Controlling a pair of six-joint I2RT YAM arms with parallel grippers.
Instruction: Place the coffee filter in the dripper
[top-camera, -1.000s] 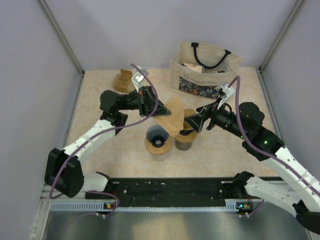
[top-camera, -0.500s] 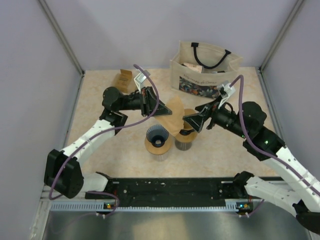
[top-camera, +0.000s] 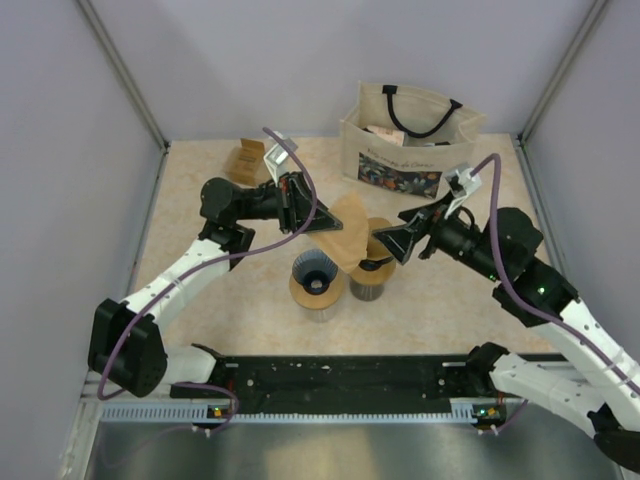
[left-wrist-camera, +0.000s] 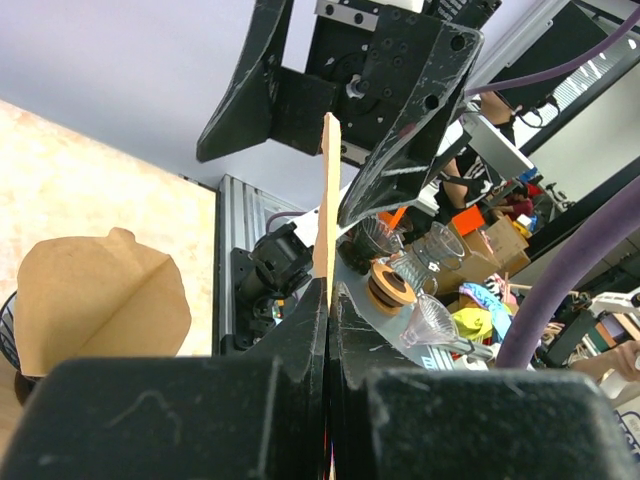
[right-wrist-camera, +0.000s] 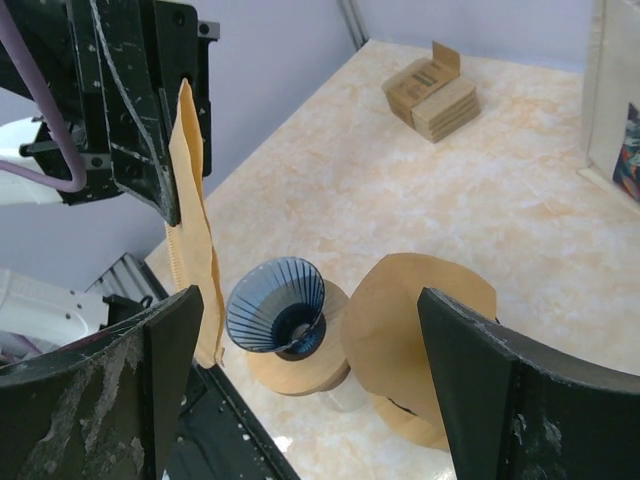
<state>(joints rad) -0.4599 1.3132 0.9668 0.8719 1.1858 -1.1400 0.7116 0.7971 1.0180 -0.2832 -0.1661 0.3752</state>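
My left gripper (top-camera: 322, 220) is shut on the edge of a flat brown paper coffee filter (top-camera: 347, 235) and holds it upright in the air, above and just right of the blue ribbed dripper (top-camera: 313, 270). In the left wrist view the filter (left-wrist-camera: 327, 190) shows edge-on between the closed fingers (left-wrist-camera: 300, 330). The dripper (right-wrist-camera: 275, 303) sits empty on a wooden collar over a glass. My right gripper (top-camera: 385, 245) is open and empty, facing the filter (right-wrist-camera: 195, 230) from the right, above a second stand.
A second stand (top-camera: 370, 278) right of the dripper holds another brown filter (right-wrist-camera: 420, 315). A box of filters (top-camera: 247, 160) lies at the back left. A canvas tote bag (top-camera: 410, 145) stands at the back right. A black rail (top-camera: 340, 378) runs along the near edge.
My right gripper has drawn slightly back to the right. My left gripper still holds the filter in nearly the same place.
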